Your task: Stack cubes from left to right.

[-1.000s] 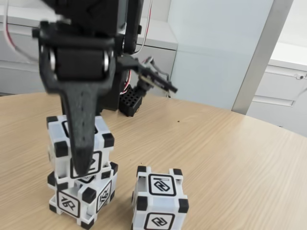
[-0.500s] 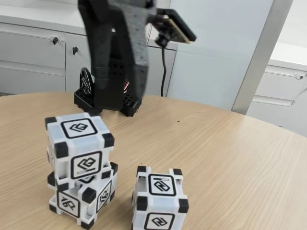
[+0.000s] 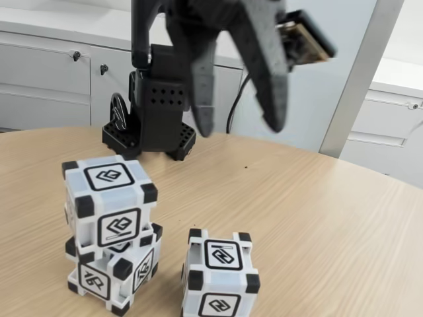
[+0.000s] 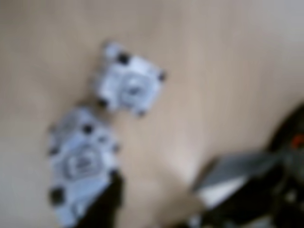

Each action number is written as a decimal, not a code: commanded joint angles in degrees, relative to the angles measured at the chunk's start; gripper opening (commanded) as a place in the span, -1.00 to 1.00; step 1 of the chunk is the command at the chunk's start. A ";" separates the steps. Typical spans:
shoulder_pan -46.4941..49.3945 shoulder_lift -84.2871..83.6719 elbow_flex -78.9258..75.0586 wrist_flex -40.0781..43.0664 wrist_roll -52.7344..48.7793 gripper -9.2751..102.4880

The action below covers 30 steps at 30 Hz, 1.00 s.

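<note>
Bare table [image 3: 317,218] right of cubes [image 3: 219,274]

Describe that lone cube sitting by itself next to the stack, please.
The lone cube looks like white translucent plastic with black blocks at its corners and a black-framed square glyph on each visible face. It rests upright on the wooden table, just right of the two-cube stack in the fixed view, apart from it. Nothing touches it; the claw hangs open above.

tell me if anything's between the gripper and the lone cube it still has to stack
Nothing visible. In the fixed view the open gripper hangs in the air above the table, and the single cube sits uncovered beside the two-cube stack, its top free.
</note>
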 commanded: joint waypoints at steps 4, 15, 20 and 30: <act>0.26 -8.79 0.70 -3.43 4.22 -0.24; 0.26 -25.40 -0.09 -3.60 8.17 -0.24; 0.26 -26.10 -0.09 -9.23 10.90 -0.24; 0.26 -26.19 0.44 -12.57 13.18 -0.23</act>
